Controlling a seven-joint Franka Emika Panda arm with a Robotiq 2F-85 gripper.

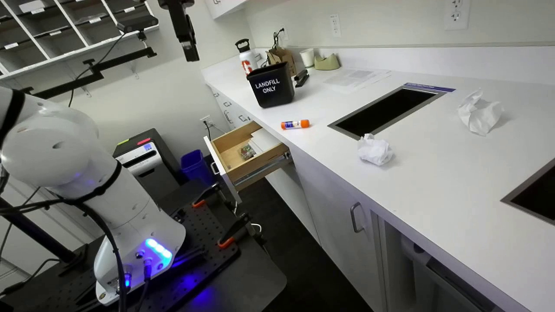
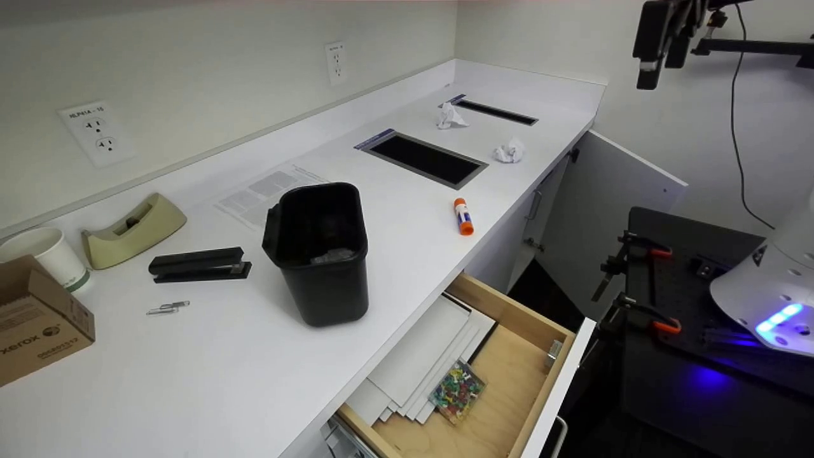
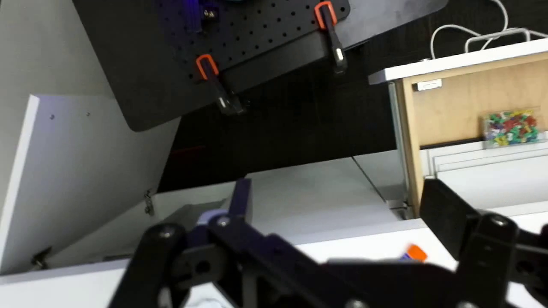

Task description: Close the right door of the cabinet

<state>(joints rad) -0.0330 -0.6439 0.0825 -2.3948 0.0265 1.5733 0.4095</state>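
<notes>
Where door (image 2: 601, 210) juts past counter edge (image 3: 359, 231), floor (image 3: 299, 128) alongside, end effector (image 3: 337, 194) spread

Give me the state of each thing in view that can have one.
Right cabinet door: swung open
Left cabinet door: shut
Drawer: pulled open
Claw: open, holding nothing
Black bin: upright
Paper cup: upright
Bottle: upright
Glue stick: on its side
Paper wads: crumpled
Robot base light: lit

White counter (image 2: 210, 381): bin (image 2: 327, 292), glue stick (image 2: 463, 217), stapler (image 2: 200, 265), tape dispenser (image 2: 130, 234), two crumpled papers (image 1: 375, 150) (image 1: 479, 113), perhaps paper clips (image 2: 168, 308).
</notes>
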